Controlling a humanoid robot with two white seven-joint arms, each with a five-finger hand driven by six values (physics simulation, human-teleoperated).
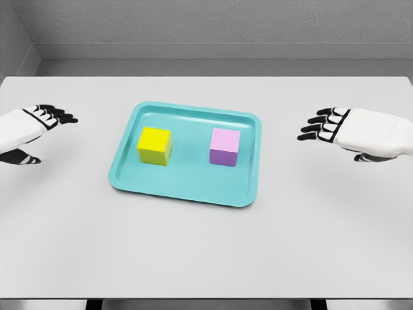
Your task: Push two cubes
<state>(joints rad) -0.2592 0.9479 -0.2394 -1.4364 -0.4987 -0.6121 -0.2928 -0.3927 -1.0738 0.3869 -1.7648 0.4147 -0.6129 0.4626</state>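
Note:
A yellow cube (155,146) sits on the left part of a teal tray (187,187). A pink-purple cube (224,146) stands on the tray's right part, a clear gap between the two. My left hand (45,126) hovers over the table left of the tray, fingers spread and holding nothing. To the right of the tray my right hand (322,126) hangs with its dark fingers pointing toward the tray, also open. Neither hand touches the tray or a cube.
The tray lies slightly rotated in the middle of a light grey table (206,252). A grey wall runs behind the table's far edge.

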